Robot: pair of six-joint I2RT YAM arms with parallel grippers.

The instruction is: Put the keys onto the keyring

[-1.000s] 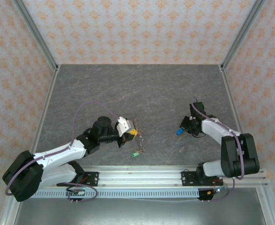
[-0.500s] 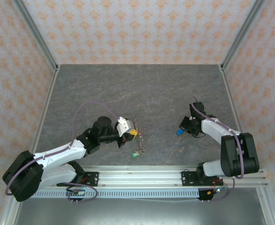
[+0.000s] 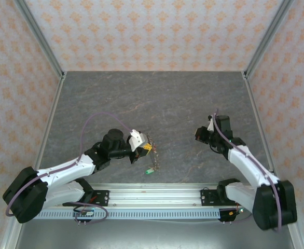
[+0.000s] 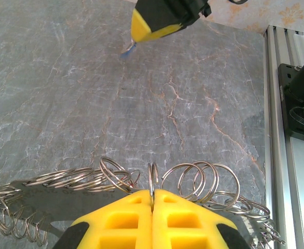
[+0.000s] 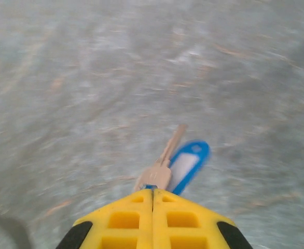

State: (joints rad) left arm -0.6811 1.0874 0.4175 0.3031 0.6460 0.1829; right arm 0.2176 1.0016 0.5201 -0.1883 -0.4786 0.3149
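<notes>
My left gripper (image 3: 143,148) is shut on one silvery split ring (image 4: 153,182) of the keyring (image 4: 204,181), a string of several rings held up above the table. The keyring's green tag (image 3: 149,170) shows just below it in the top view. My right gripper (image 5: 153,191) is shut on the head of a small metal key (image 5: 165,161), and the key's blue tag (image 5: 189,162) hangs beside it above the table. In the left wrist view the right gripper (image 4: 141,35) shows at the top with the blue tag (image 4: 127,50) poking out. The red-tagged key is hidden.
The grey stone-patterned table (image 3: 157,98) is walled by patterned panels on three sides. An aluminium rail (image 3: 157,194) carrying both arm bases runs along the near edge. Open tabletop lies between the two grippers.
My right gripper has lifted off the table with the blue-tagged key and swung a little left and farther back. The left gripper and the rings have stayed put.
</notes>
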